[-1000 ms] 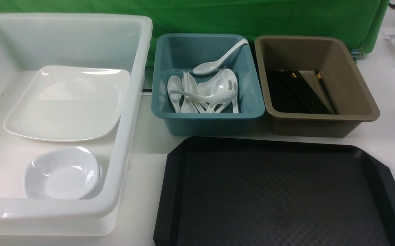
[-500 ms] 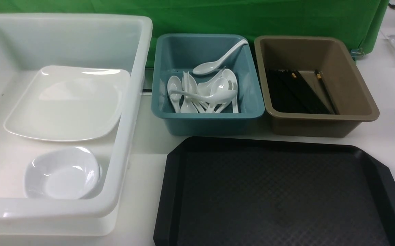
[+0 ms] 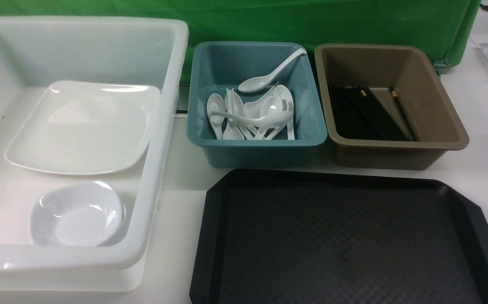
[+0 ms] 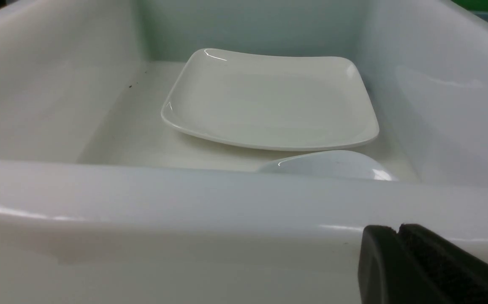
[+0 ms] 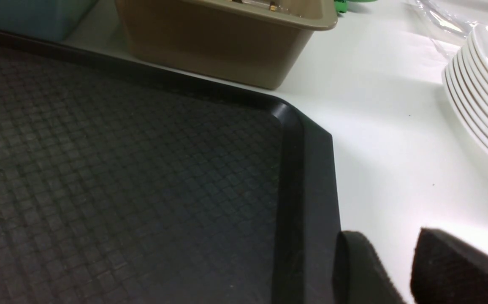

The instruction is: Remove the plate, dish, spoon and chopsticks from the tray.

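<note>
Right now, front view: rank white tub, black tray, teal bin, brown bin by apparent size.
1. white tub
2. black tray, cropped by the frame and nearer the camera, so its order against the tub is unsure
3. teal bin and brown bin: look alike

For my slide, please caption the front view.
Bare black tray; plate in white tub, spoons and chopsticks binned.

White plate (image 3: 79, 128) flat, spoon (image 3: 269, 71) leaning, black chopsticks (image 3: 370, 112), bare tray (image 3: 345, 240)

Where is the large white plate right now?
In the front view the plate lies flat inside the white tub on the left, behind a small dish, off the tray.
</note>
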